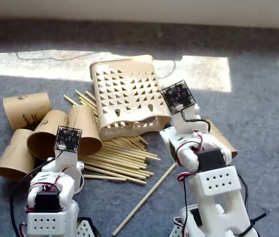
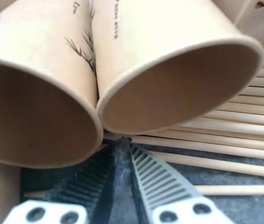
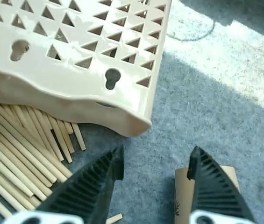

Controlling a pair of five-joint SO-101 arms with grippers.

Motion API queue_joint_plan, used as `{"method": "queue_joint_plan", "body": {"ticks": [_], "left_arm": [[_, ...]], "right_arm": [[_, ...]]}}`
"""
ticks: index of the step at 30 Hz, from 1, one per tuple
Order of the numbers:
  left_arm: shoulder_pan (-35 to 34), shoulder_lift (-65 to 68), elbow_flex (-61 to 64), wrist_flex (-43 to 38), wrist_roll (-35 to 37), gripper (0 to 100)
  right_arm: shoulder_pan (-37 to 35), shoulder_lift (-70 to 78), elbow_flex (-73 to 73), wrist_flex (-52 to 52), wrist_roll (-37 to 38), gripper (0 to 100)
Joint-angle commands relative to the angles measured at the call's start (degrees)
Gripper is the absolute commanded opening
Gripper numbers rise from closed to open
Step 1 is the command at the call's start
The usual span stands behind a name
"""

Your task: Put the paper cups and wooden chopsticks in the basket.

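Starting at the lower left of the high view, found the left gripper (image 2: 122, 142) clenched shut, tips at the rims of two paper cups (image 2: 169, 60) lying sideways. Saw the right gripper (image 3: 156, 161) spread apart above grey surface (image 3: 206, 102), another cup (image 3: 182, 196) behind one finger. Noted the basket (image 1: 127, 96) tilted on the wooden chopsticks (image 1: 122, 160) at centre.

Paper cup (image 1: 226, 142) mostly behind right arm (image 1: 206, 165); chopsticks (image 1: 124, 160) partly under basket (image 1: 127, 94).

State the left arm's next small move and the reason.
Probably open the left tool: it is shut, its tip at the spot where the rims of two paper cups touch, so it cannot take either rim as it stands.
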Motion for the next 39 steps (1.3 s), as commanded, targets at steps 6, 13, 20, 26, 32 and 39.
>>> {"method": "queue_joint_plan", "body": {"ticks": [6, 13, 20, 26, 32, 39], "left_arm": [[-0.7, -0.2, 1.1, 0.3, -0.2, 0], [-0.7, -0.2, 1.1, 0.3, -0.2, 0], [-0.7, -0.2, 1.1, 0.3, -0.2, 0], [-0.7, -0.2, 1.1, 0.3, -0.2, 0], [-0.7, -0.2, 1.1, 0.3, -0.2, 0], [-0.7, -0.2, 1.1, 0.3, -0.2, 0]], "right_arm": [[-2.2, 8.2, 2.5, -11.7, 0.8, 22.7], [-3.8, 18.1, 2.1, -17.7, 0.8, 22.7], [-2.1, 23.5, 2.2, -27.5, 0.4, 22.7], [-2.1, 24.2, 2.6, -35.6, 0.4, 19.7], [-2.1, 23.8, 2.6, -36.8, 0.7, 2.3], [-1.9, 23.6, 2.3, -36.5, 0.4, 0.7]]}}
